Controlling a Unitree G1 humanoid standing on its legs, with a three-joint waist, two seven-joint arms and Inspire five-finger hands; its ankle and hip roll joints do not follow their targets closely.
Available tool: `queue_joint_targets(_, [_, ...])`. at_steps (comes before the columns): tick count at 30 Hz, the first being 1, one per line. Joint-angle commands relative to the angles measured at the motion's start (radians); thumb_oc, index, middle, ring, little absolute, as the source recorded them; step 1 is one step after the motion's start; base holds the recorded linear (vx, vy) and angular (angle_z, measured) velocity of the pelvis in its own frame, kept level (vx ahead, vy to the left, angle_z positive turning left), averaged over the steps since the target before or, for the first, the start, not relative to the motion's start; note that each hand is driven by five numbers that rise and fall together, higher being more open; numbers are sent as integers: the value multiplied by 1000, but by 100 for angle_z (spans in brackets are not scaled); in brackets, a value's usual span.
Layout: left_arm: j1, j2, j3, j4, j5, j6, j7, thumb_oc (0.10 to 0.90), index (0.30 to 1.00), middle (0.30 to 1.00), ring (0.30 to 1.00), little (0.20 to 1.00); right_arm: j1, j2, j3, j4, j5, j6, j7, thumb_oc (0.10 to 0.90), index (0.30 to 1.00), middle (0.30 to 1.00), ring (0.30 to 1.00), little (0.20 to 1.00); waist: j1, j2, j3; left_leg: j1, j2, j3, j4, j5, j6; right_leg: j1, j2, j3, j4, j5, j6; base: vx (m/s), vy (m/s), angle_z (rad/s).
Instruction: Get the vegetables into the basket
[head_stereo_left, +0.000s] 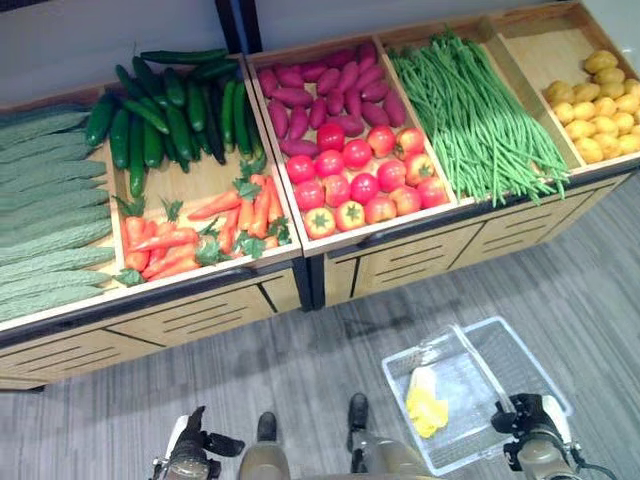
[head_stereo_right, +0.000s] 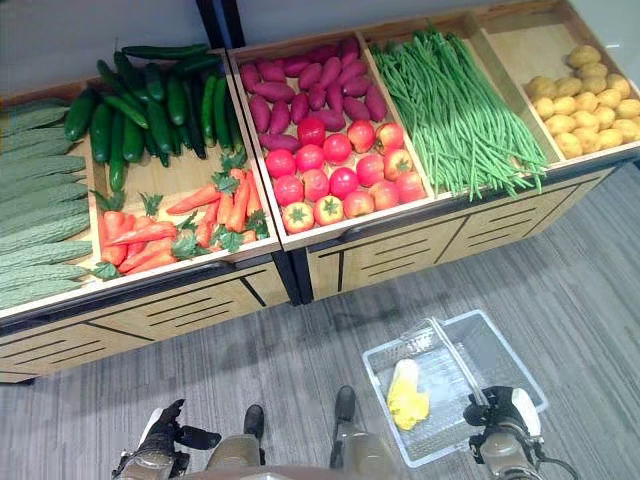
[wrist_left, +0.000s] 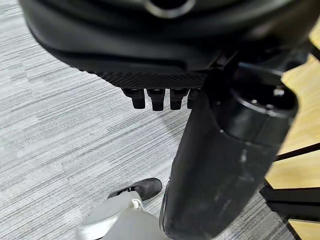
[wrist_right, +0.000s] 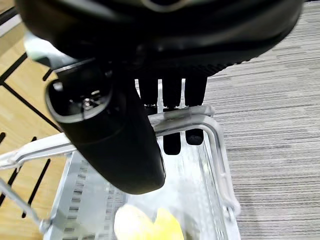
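Right hand (wrist_right: 170, 100) hooks curled fingers round the clear basket's (head_stereo_left: 520, 352) handle (wrist_right: 185, 122); a yellow vegetable (head_stereo_left: 426, 404) lies inside. Left hand (head_stereo_left: 190, 445) hangs open, empty. Tomatoes (head_stereo_left: 362, 185) sit in the wooden stand (head_stereo_left: 400, 255).

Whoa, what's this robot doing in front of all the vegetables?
It is standing at a produce stand stocked with cucumbers, carrots, tomatoes, green beans and more. Its right hand has its fingers curled round the handle of a clear basket, which holds a yellow vegetable. Its left hand hangs low with spread fingers, holding nothing.
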Motion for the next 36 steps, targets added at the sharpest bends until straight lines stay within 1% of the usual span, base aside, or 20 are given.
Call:
queue_joint_targets(1, [5,68,11,4,-20,-10,29,900,1000,1000,1000,1000,45,-66,-32,20,17,-7,-58,400,300,300,300,300,-14,-27,-36,11,3,12,-51,-40,27,4,-110,46,117,-59,157,52,103,20])
queue_joint_targets(5, [17,69,14,15,-16,-11,27,900,1000,1000,1000,1000,50,-54,-29,46,5,6,-48,400,300,300,300,300,-14,-23,-45,49,-14,13,-109,-42,36,15,-133,40,121,-55,172,58,142,2])
queue_joint_targets(7, [24,73,25,22,-18,-11,27,900,1000,1000,1000,1000,47,-45,-25,47,-5,10,-44,400,300,300,300,300,-10,-30,-47,58,-27,17,-118,-50,44,22,-146,42,117,-48,181,51,134,8])
queue_joint_targets(9, [25,74,30,24,-21,-11,28,900,1000,1000,1000,1000,45,-42,-23,48,-6,12,-42,400,300,300,300,300,-9,-32,-46,59,-31,19,-121,-51,45,23,-150,44,116,-44,184,19,85,9])
queue_joint_targets(11, [28,79,65,40,-44,-10,38,900,1000,1000,1000,1000,36,-22,-12,51,-11,11,-44,400,300,300,300,300,0,-45,-48,56,-39,23,-122,-56,48,27,-161,44,97,-29,192,32,102,-1])
queue_joint_targets(13, [33,90,156,54,-131,-19,73,900,1000,1000,1000,1000,31,3,2,58,-13,7,-49,400,300,300,300,300,13,-58,-59,52,-43,27,-122,-63,45,32,-168,43,64,-9,200,53,68,-9])
queue_joint_targets(16, [32,103,243,58,-231,-35,115,900,1000,1000,1000,1000,38,14,10,69,-20,4,-56,400,300,300,300,300,18,-63,-68,56,-43,29,-122,-65,43,44,-169,42,40,0,204,39,16,-3])
queue_joint_targets(17, [31,115,289,62,-284,-46,131,900,1000,1000,1000,1000,39,15,7,78,-19,4,-55,400,300,300,300,300,21,-64,-71,60,-43,29,-122,-67,42,50,-170,39,32,3,205,38,10,-2])
queue_joint_targets(21, [30,193,467,97,-424,-77,234,900,1000,1000,1000,1000,51,20,9,76,-25,-1,-61,400,300,300,300,300,23,-63,-84,71,-39,37,-122,-73,34,62,-168,45,14,4,208,15,5,-2])
queue_joint_targets(23, [48,247,541,131,-452,-78,272,900,1000,1000,1000,1000,59,16,13,69,-27,-7,-63,400,300,300,300,300,21,-63,-91,79,-35,43,-122,-75,30,66,-167,49,13,2,209,27,8,-10])
queue_joint_targets(24, [56,263,570,153,-475,-71,268,900,1000,1000,1000,1000,63,12,18,68,-28,-8,-59,400,300,300,300,300,16,-62,-94,84,-33,48,-122,-76,28,69,-166,51,12,0,210,18,7,-18])
queue_joint_targets(26, [63,339,599,138,-440,-83,308,900,1000,1000,1000,1000,68,5,29,74,-33,-12,-55,400,300,300,300,300,15,-58,-97,90,-31,50,-122,-76,25,75,-166,51,10,0,210,8,11,-13])
queue_joint_targets(27, [67,407,621,104,-402,-91,362,900,1000,1000,1000,1000,71,0,39,71,-41,-19,-55,400,300,300,300,300,14,-55,-97,95,-32,53,-122,-77,23,78,-166,49,8,0,212,-10,14,-4])
queue_joint_targets(29, [73,449,608,27,-328,-105,405,900,1000,1000,1000,1000,73,-2,48,60,-54,-27,-58,400,300,300,300,300,14,-51,-96,95,-31,52,-122,-75,21,77,-167,48,7,2,215,0,0,0])
queue_joint_targets(30, [78,473,603,-28,-281,-109,431,900,1000,1000,1000,1000,75,-1,50,54,-57,-34,-59,400,300,300,300,300,16,-50,-95,93,-31,51,-122,-74,20,76,-167,47,6,3,216,-44,-11,3])
queue_joint_targets(31, [84,506,601,-186,-195,-121,508,900,1000,1000,1000,1000,79,3,48,46,-64,-45,-72,400,300,300,300,300,20,-51,-93,90,-32,48,-122,-72,18,76,-168,43,5,3,218,-45,-14,4])
queue_joint_targets(33, [92,520,596,-322,-113,-117,556,900,1000,1000,1000,1000,82,5,42,41,-70,-48,-81,400,300,300,300,300,23,-52,-92,88,-32,45,-122,-72,18,77,-169,38,5,2,221,-36,-12,7])
queue_joint_targets(34, [103,525,582,-404,-46,-104,572,900,1000,1000,1000,1000,88,5,34,37,-75,-50,-87,400,300,300,300,300,25,-53,-91,86,-33,41,-122,-71,18,77,-170,34,5,3,222,-27,-12,6])
queue_joint_targets(36, [108,533,558,-492,45,-80,588,900,1000,1000,1000,1000,89,1,26,33,-80,-49,-89,400,300,300,300,300,24,-53,-91,84,-34,37,-122,-71,19,77,-172,31,5,4,223,-27,-5,3])
